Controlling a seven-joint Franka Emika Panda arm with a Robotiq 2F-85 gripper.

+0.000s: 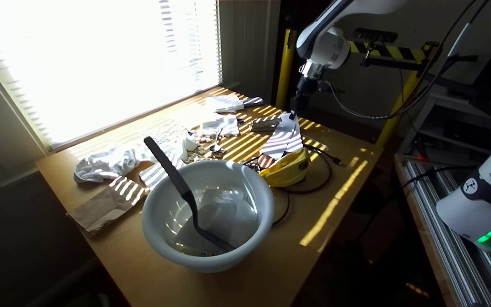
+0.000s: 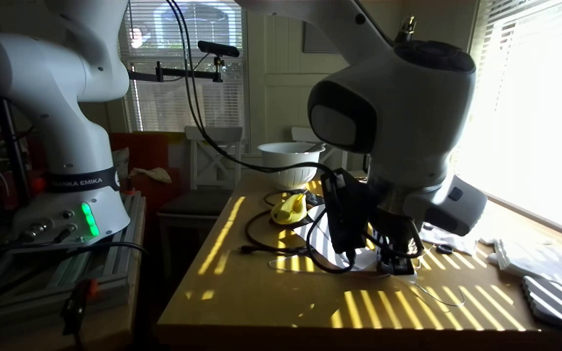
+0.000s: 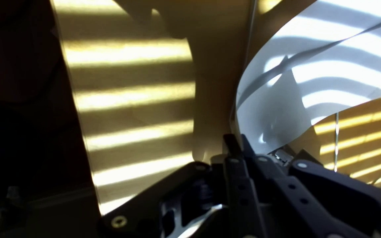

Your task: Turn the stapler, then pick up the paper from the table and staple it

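Note:
The white paper (image 1: 283,138) lies on the table with its near end curled up; it also shows in an exterior view (image 2: 324,239) and in the wrist view (image 3: 339,62). My gripper (image 1: 293,115) is pinched on the paper's edge, with the fingertips nearly together around it in the wrist view (image 3: 237,143). In an exterior view the gripper (image 2: 397,267) is low over the table. A dark object with a metal part (image 3: 283,156), perhaps the stapler, is partly hidden behind the right finger. A blocky striped object (image 1: 265,124) beside the paper may be the same thing.
A white bowl (image 1: 151,221) with a black spatula (image 1: 166,164) stands on the table (image 1: 326,209). A yellow object (image 1: 286,170) and dark cables (image 2: 261,241) lie near the paper. White cloths (image 1: 107,164), a brown bag (image 1: 107,207) and a spoon (image 1: 215,147) lie around.

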